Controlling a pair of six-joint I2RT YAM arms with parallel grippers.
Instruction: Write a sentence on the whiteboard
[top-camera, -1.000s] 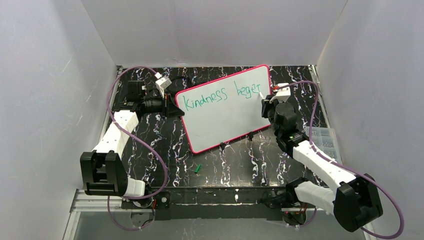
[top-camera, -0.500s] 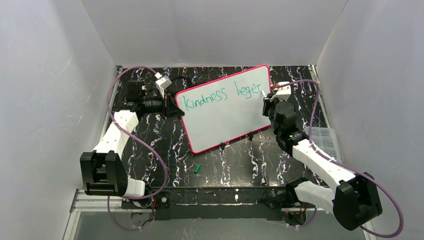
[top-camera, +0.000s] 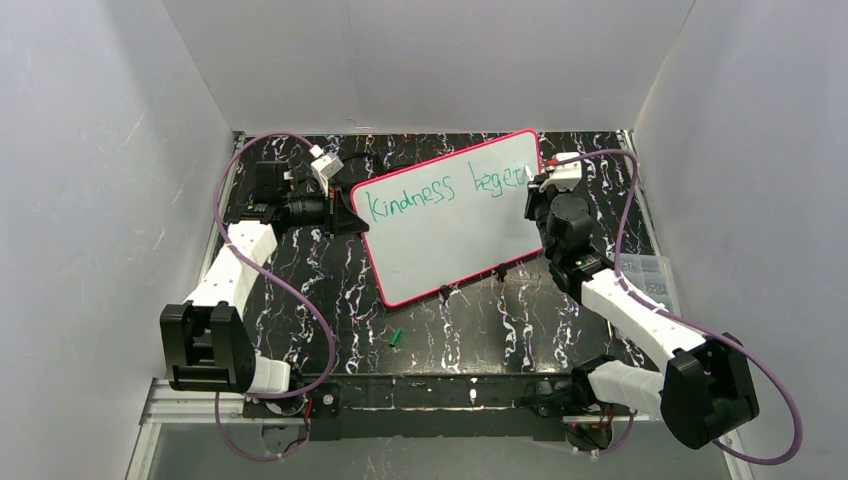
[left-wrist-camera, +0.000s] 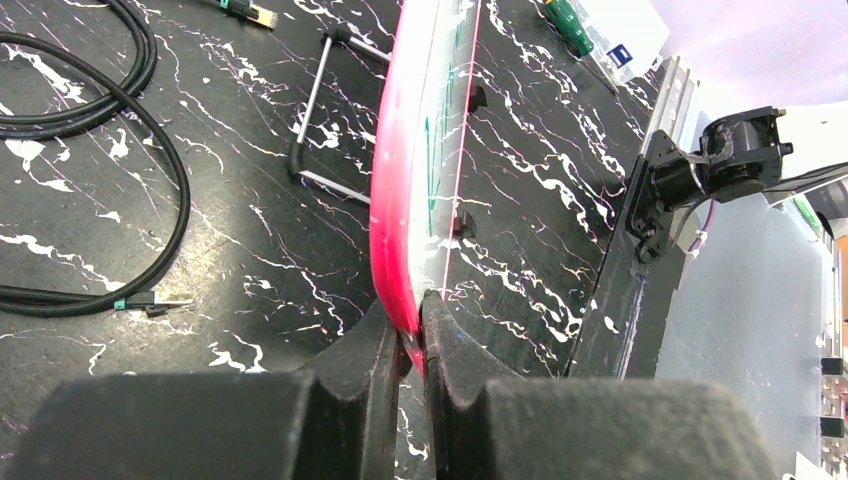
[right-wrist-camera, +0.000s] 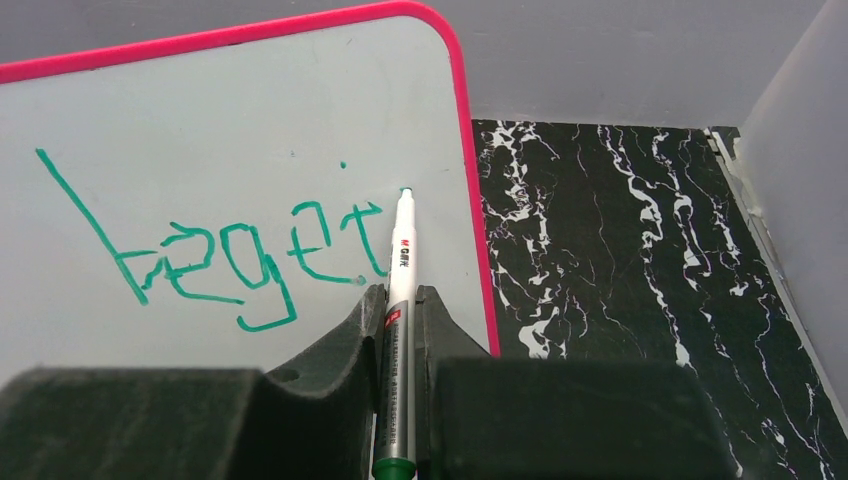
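Note:
The whiteboard (top-camera: 450, 225) with a pink-red rim stands tilted on the black marbled table. Green lettering (top-camera: 410, 198) on it reads "kindness beget" in one line; "beget" (right-wrist-camera: 240, 262) shows in the right wrist view. My left gripper (top-camera: 345, 218) is shut on the board's left rim (left-wrist-camera: 400, 250). My right gripper (top-camera: 535, 185) is shut on a white marker with a green end (right-wrist-camera: 398, 330). The marker's tip (right-wrist-camera: 404, 192) touches the board just right of the "t", close to the right rim.
A green marker cap (top-camera: 395, 337) lies on the table in front of the board. A clear plastic box (top-camera: 650, 285) sits at the right edge. Black cables (left-wrist-camera: 110, 110) and a wire stand (left-wrist-camera: 320, 130) lie behind the board. White walls enclose the table.
My right gripper has moved up and a little right along the board's right edge, carrying the marker tip past the "t". The left arm and the board have not moved.

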